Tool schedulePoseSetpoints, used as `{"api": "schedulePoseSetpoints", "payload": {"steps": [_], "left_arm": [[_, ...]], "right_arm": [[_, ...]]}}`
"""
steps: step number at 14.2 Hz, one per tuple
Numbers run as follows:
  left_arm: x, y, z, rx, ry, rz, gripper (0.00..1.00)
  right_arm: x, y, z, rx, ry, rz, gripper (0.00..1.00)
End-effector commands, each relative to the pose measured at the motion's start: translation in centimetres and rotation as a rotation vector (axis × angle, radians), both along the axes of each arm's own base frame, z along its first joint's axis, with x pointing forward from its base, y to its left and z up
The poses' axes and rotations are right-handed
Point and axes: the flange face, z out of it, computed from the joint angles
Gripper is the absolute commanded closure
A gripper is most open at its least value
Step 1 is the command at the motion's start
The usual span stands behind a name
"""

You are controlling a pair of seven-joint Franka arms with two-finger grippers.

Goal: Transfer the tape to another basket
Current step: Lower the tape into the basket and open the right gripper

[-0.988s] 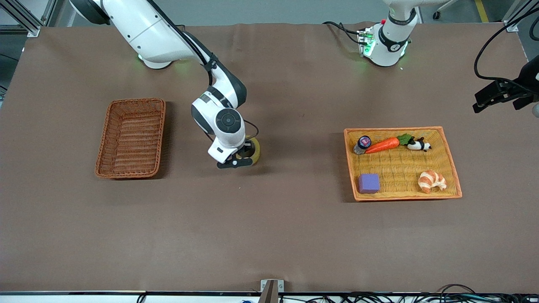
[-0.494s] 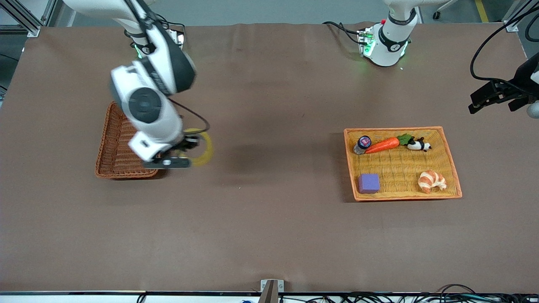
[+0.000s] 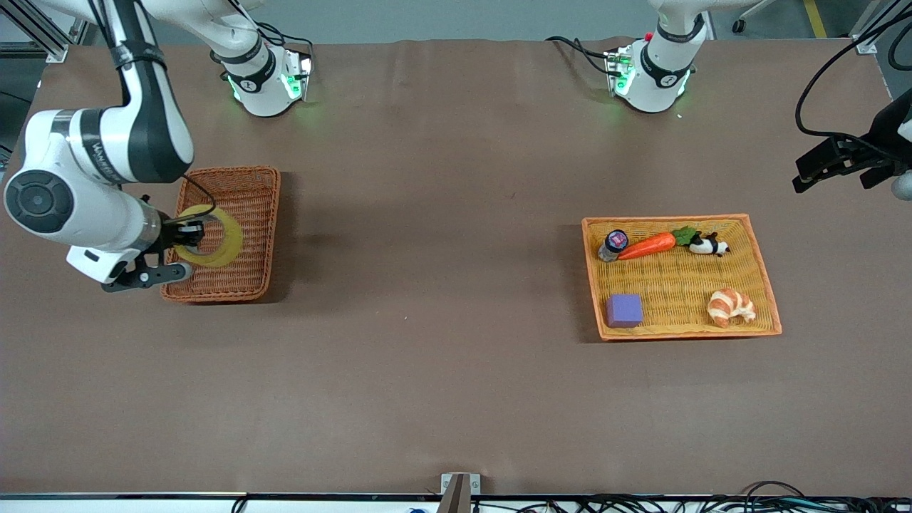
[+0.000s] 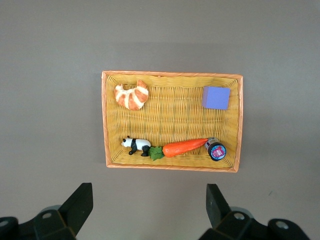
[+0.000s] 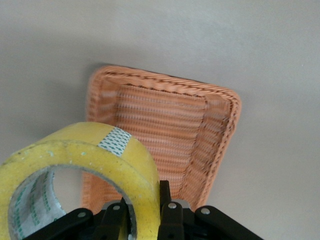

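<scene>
Tape is pinched by its wall in the right gripper, held over the basket to drop in. Left gripper waits, fingers apart, over the tray.

Yellow tape, reddish-brown woven basket, orange-yellow woven tray, purple block, orange carrot.

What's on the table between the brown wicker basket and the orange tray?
Nothing: the front view shows only bare brown table between the basket and the orange tray.
</scene>
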Motion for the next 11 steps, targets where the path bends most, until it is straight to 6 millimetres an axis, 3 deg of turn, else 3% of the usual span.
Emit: {"api": "schedulePoseSetpoints", "payload": {"steps": [1, 3, 5, 11], "left_arm": [[-1.4, -1.8, 0.9, 0.003, 0.000, -0.019, 0.00], [-1.5, -2.4, 1.1, 0.005, -0.002, -0.033, 0.00], [-1.5, -2.2, 1.1, 0.005, -0.002, -0.034, 0.00], [-1.2, -1.9, 0.8, 0.003, 0.000, -0.025, 0.00]], "right_arm": [[-4.9, -2.5, -3.7, 0.061, -0.042, 0.052, 1.00], [-7.1, -3.5, -7.8, 0.076, -0.078, 0.097, 1.00], [-8.9, -5.8, -10.4, 0.088, -0.086, 0.135, 0.99], [-11.7, -6.0, -15.2, 0.082, -0.133, 0.152, 0.98]]}}
